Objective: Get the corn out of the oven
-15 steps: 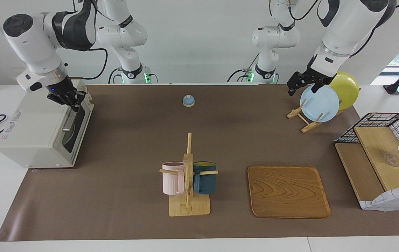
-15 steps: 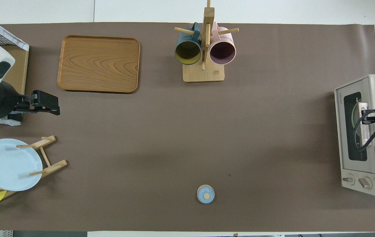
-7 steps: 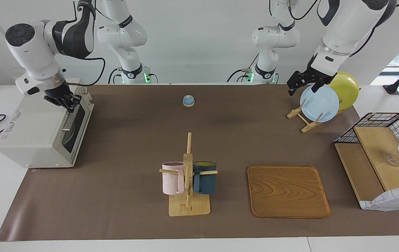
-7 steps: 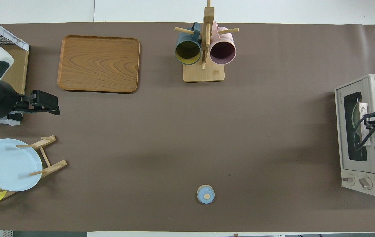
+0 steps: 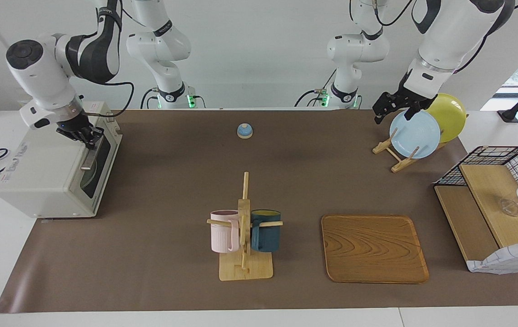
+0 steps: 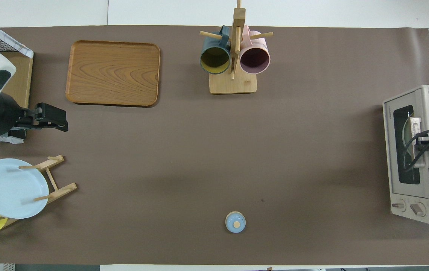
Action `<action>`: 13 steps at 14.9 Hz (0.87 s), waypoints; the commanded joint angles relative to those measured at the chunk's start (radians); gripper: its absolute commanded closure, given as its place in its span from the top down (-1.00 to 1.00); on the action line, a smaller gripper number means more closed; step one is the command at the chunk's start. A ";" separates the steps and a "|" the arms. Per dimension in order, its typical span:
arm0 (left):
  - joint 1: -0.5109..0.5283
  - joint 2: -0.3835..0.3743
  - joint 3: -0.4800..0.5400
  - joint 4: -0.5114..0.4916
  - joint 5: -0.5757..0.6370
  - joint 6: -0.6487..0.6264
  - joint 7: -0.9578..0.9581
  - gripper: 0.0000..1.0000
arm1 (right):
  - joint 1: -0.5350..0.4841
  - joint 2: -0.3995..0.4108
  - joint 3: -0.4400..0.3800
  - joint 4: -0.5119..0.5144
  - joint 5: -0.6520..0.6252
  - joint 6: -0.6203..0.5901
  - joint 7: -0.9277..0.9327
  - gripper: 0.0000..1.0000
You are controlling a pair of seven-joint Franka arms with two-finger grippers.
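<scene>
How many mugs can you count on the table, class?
2. A pink mug and a dark blue mug hang on either side of the wooden mug stand, beside the wooden tray. None appears hidden elsewhere.

Behind the dark glass door of the oven [image 5: 54, 170], only a curved pale shape, too dim to identify; no corn discernible in either view. Oven [image 6: 421, 154] cut off by the right edge of the overhead frame. Right gripper [image 5: 90, 141] at the metal bar handle [image 5: 90, 156] in the left of the facing view, fingers too small to read as closed or apart; in the overhead view right gripper [image 6: 421, 136] partly masked by its own cable and wrist. Yellow plate [image 5: 450, 116] half covered by the blue plate [image 5: 415, 134], upper right. Wire shelf [image 5: 490, 200] clipped at the right edge, with a small clear object on it too faint to name.
</scene>
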 commanded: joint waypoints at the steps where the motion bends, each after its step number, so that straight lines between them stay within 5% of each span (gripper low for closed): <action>1: 0.011 -0.006 -0.007 0.010 0.006 -0.010 0.003 1.00 | -0.014 -0.008 0.012 -0.036 -0.010 0.052 0.019 -1.00; 13: 0.011 -0.006 -0.007 0.010 0.006 -0.010 0.003 1.00 | 0.144 0.108 0.016 -0.122 0.005 0.273 0.048 -1.00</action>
